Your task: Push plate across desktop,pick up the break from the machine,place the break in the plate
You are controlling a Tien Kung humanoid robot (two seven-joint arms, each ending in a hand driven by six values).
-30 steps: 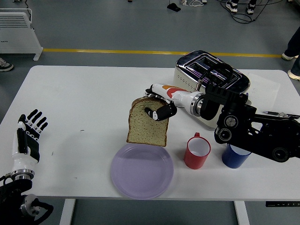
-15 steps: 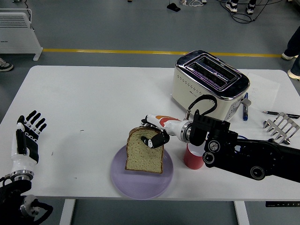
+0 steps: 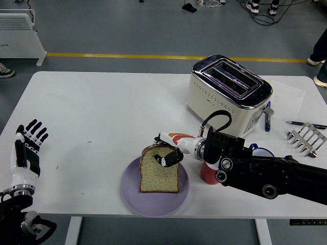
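Placing step, nearly done. Bread slice (image 3: 159, 174) low over purple plate (image 3: 155, 186), at 7 o'clock from toaster (image 3: 228, 92), pinched at top edge by right hand (image 3: 169, 154). Left hand (image 3: 26, 150) idle, fingers spread, at table's 8 o'clock edge. Next: release pinch, withdraw.

Right arm enters from the lower right and extends leftward, low over the worktop, its black forearm nearly horizontal and its white wrist segment leading. Right hand (image 3: 168, 153): fingers curled in a pinch at the upper edge of the bread slice (image 3: 159, 175). Left hand (image 3: 25, 150): at the left edge, upright, fingers spread, holding nothing.
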